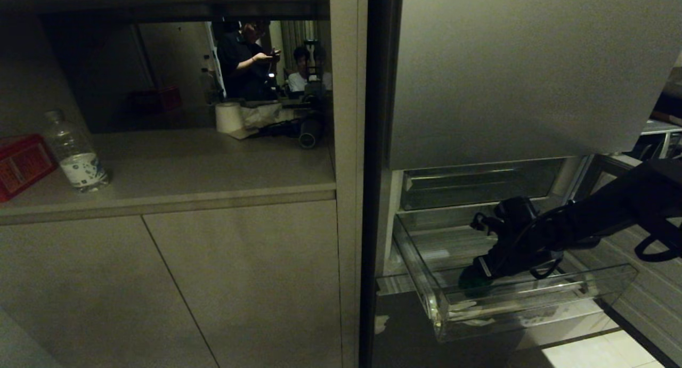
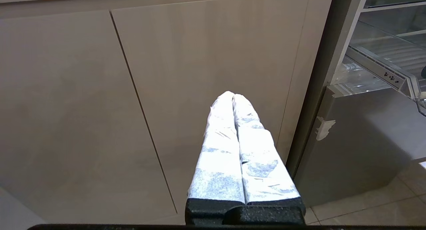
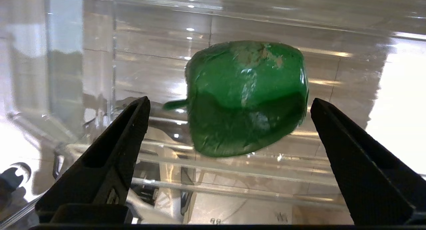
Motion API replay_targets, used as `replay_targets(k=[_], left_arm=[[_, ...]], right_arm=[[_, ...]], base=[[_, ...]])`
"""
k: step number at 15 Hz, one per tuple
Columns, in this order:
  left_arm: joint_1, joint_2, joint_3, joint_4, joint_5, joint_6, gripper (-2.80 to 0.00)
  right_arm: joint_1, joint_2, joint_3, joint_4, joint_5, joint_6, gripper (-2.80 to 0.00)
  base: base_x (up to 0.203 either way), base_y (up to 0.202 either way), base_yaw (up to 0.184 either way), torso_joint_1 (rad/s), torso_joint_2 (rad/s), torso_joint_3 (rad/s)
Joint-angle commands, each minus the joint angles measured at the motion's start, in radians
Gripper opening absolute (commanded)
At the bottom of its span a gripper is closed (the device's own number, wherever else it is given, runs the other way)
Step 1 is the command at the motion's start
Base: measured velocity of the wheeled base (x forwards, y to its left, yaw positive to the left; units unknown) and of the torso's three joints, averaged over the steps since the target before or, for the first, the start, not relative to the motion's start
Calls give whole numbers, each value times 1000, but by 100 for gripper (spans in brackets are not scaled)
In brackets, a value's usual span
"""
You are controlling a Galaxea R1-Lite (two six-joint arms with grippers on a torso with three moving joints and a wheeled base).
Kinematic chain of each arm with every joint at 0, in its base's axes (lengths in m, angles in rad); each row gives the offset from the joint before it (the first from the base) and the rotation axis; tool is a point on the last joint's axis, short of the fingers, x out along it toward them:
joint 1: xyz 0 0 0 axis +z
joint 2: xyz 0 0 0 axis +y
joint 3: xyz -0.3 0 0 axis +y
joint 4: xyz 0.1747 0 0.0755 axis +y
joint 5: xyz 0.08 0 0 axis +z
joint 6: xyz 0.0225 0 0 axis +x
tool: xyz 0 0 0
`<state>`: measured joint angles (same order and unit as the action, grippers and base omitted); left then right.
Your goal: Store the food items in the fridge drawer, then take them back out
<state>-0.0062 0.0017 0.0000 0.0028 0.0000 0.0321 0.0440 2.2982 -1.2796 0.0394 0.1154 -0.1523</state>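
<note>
While my right gripper point(image 3: 229, 105) stands spread wide, touching nothing, the green bell pepper point(image 3: 246, 97) lies on the fridge drawer's point(image 1: 538, 304) ribbed floor; I should lower it around the pepper and close on it.

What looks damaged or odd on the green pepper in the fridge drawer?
The green pepper has a pale, scuffed patch on its upper side, like worn skin. It lies on its side on the fridge drawer floor, between the open right gripper fingers. Nothing spilled.
</note>
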Motion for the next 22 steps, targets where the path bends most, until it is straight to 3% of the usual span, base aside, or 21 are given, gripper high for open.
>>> replay_targets(k=[1, 16, 17, 22], left_arm=[[0, 1, 0, 0, 0, 0, -280], [0, 1, 0, -1, 0, 0, -280], [0, 1, 0, 0, 0, 0, -280], [0, 1, 0, 0, 0, 0, -280]], right_arm=[[0, 35, -10, -1, 1, -2, 0], [-1, 111, -66, -1, 1, -3, 0], [-1, 106, -65, 0, 0, -1, -280], [-1, 53, -38, 2, -8, 3, -280]], base=[[0, 0, 0, 0, 0, 0], [0, 0, 0, 0, 0, 0], [0, 0, 0, 0, 0, 0], [0, 0, 0, 0, 0, 0]])
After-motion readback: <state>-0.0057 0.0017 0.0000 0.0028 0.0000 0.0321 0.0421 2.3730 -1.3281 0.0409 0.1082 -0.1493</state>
